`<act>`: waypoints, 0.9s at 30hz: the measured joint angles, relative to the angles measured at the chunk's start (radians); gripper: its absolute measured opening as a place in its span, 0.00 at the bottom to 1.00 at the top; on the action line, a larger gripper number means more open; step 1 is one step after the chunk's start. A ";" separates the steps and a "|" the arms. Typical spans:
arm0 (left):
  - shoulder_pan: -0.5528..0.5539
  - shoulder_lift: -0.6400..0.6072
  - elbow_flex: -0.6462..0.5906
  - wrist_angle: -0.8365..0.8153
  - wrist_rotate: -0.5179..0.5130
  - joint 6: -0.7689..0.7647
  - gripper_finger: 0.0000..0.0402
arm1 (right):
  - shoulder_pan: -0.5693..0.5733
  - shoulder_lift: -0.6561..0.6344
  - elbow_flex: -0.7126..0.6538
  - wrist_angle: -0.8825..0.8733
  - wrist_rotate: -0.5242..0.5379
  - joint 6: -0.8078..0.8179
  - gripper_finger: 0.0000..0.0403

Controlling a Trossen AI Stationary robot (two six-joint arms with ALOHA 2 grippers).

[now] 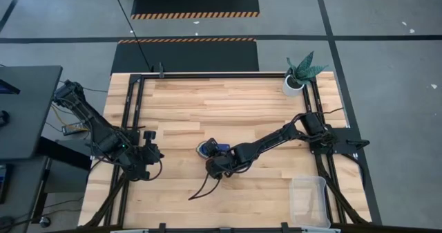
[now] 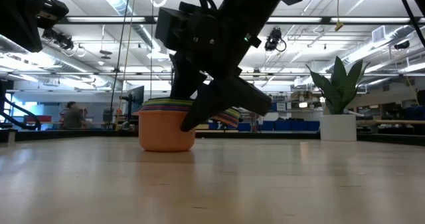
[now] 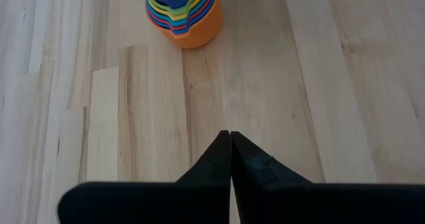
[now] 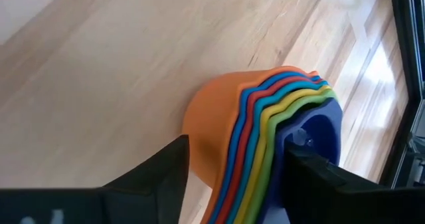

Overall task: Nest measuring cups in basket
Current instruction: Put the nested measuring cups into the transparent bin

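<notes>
The nested stack of small round plastic measuring cups (image 4: 265, 137), orange outermost and dark blue innermost, stands on the pale wooden worktop (image 1: 228, 108) between the partly open fingers of the right gripper (image 4: 232, 177), which straddle its rim. The clear rectangular plastic basket (image 1: 309, 200) sits well apart from that gripper. The left gripper (image 3: 230, 159), fingers pressed together and holding nothing, hangs near the stack.

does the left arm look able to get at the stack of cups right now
Probably not cleanly: the right gripper already straddles the nested measuring cups, with that arm over them. Bare table lies between the shut left gripper and the stack.
</notes>
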 joint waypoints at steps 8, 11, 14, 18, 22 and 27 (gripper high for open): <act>0.000 0.000 0.000 0.000 0.000 0.000 0.02 | 0.000 0.000 0.001 0.001 0.000 0.000 0.43; 0.000 0.000 0.000 0.000 0.000 0.000 0.02 | 0.000 0.000 0.001 0.000 0.001 0.000 0.40; 0.000 0.000 0.000 0.000 0.000 0.000 0.02 | 0.000 0.000 0.001 -0.002 0.001 0.000 0.37; 0.000 0.000 0.000 0.000 0.000 0.000 0.02 | 0.000 -0.001 0.001 -0.003 0.000 0.001 0.34; 0.000 0.000 0.000 0.000 0.000 0.000 0.02 | 0.000 -0.001 0.001 0.000 -0.002 0.001 0.33; 0.000 0.000 0.000 0.000 0.000 0.000 0.02 | 0.000 0.000 0.000 0.009 -0.003 0.001 0.32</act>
